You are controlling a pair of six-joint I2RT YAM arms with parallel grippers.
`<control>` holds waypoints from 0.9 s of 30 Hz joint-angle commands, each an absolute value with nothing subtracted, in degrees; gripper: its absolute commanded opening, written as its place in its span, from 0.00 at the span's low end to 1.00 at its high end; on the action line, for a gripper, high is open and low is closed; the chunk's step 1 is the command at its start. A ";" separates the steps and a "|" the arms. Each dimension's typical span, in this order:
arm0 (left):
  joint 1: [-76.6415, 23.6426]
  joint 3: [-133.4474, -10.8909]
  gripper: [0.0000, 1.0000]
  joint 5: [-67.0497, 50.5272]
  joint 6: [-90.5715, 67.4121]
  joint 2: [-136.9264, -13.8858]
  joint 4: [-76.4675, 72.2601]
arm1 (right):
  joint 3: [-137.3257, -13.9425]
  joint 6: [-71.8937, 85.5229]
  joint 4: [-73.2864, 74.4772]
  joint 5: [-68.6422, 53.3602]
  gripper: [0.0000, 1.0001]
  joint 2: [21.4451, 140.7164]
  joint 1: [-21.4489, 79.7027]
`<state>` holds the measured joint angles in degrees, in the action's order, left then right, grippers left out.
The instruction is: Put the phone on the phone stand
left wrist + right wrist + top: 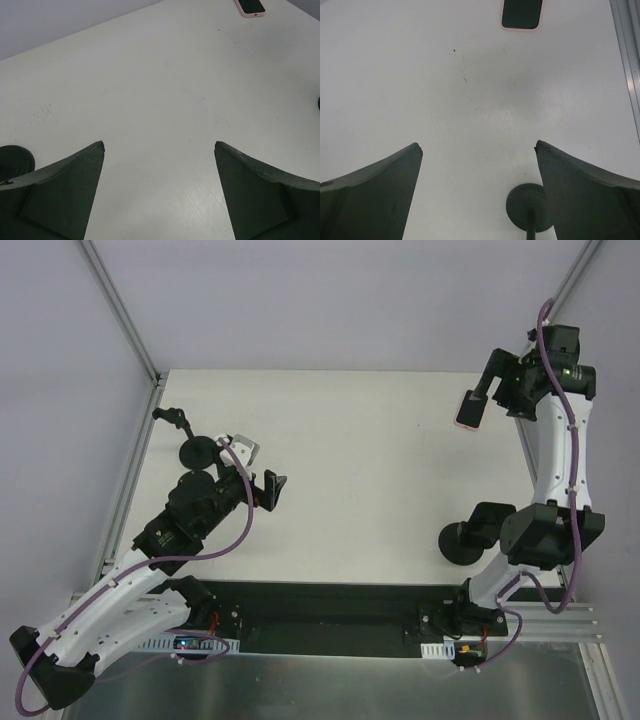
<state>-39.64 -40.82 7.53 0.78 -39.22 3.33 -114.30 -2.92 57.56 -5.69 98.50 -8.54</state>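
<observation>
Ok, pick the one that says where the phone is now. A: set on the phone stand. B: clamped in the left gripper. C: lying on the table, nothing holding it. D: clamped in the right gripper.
C: the phone lies flat on the table ahead of the open, empty right gripper, and the left gripper is open and empty too.

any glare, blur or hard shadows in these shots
Top external: even, diffuse light, sharp, only faint shadows on the table. Left wrist: the left tool is dark with little surface detail, and the phone is cropped by the top edge. Right wrist: a mild sheen on the tabletop near the middle, nothing blown out.
</observation>
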 commanded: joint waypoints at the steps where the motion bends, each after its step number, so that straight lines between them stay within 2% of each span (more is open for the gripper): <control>1: -39.11 -43.42 0.90 5.36 0.18 -38.94 2.72 | -107.25 -0.71 49.59 -7.99 0.99 89.05 -13.87; 4: -39.11 -43.51 0.90 4.92 0.17 -38.67 2.81 | -94.61 -0.70 38.53 -12.38 0.90 82.46 -19.15; 5: -39.11 -43.51 0.90 4.75 0.09 -38.58 2.81 | -88.13 -0.88 35.54 -13.52 0.83 79.74 -20.29; 6: -39.11 -43.59 0.90 4.49 0.09 -38.32 2.73 | -85.98 -0.79 31.24 -15.19 0.65 78.85 -22.48; 12: -39.11 -43.50 0.90 3.69 -1.58 -37.79 2.81 | -79.72 -7.81 22.42 -18.62 0.32 79.27 -26.36; 14: -39.20 -43.42 0.90 3.78 -1.67 -37.79 2.81 | -79.45 -9.14 21.10 -20.55 0.29 81.37 -27.59; 17: -39.55 -43.42 0.90 3.69 -1.76 -38.05 2.81 | -79.19 -9.50 18.29 -29.67 0.21 85.58 -30.05; 20: -39.90 -43.33 0.90 3.78 -1.67 -37.97 2.81 | -78.93 -9.05 14.78 -36.36 0.09 90.59 -30.67; 21: -40.08 -43.42 0.90 3.87 -1.41 -37.97 2.81 | -79.19 -9.49 14.24 -37.17 0.00 91.92 -30.67; 27: -40.52 -43.24 0.89 4.84 -0.88 -37.71 2.81 | -74.19 -11.69 5.83 -36.65 0.00 96.06 -30.24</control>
<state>-39.81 -41.12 4.71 -0.69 -38.44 3.40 -77.62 -8.97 15.20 -32.60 95.68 -30.57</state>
